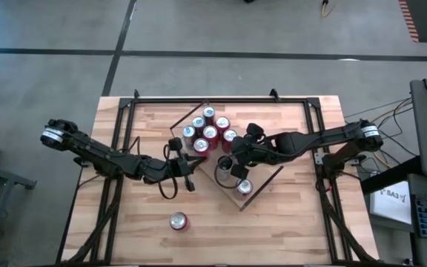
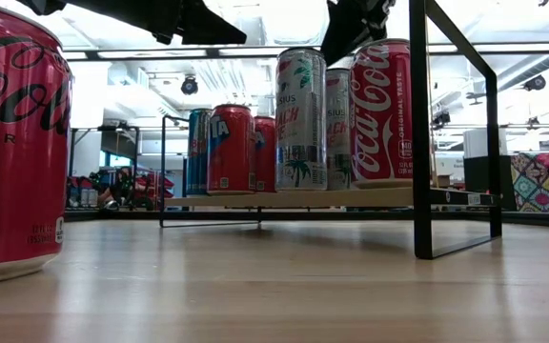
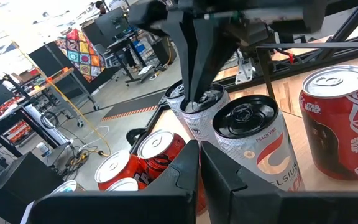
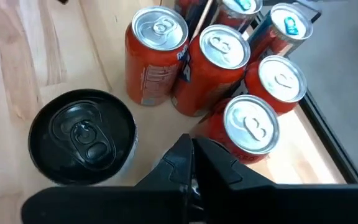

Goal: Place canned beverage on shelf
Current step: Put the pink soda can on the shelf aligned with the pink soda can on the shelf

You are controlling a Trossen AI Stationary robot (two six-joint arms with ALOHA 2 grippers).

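Note:
The shelf (image 1: 264,179) is a light-wood board lying askew on the middle of the table. Several red and blue cans (image 1: 207,130) stand upright on its far end. Two black-topped cans (image 3: 248,118) and a red cola can (image 3: 340,118) stand on its near end. My right gripper (image 1: 235,162) is shut above one black-topped can (image 3: 197,99). My left gripper (image 1: 190,176) is shut and level, just left of the shelf, with nothing in it. A red canned beverage (image 1: 178,221) stands alone on the table near the front edge. My right gripper comes from above, slanting down from the table's right. Its shut fingertips (image 3: 194,93) appear to rest on the black top of the can, near its rim (image 3: 199,106). The can stands upright on the shelf among its neighbours.
A black metal frame (image 2: 422,124) runs around the table's far half and sides. The lone red can (image 2: 12,143) has bare planks around it at the front. The cans on the shelf stand close together.

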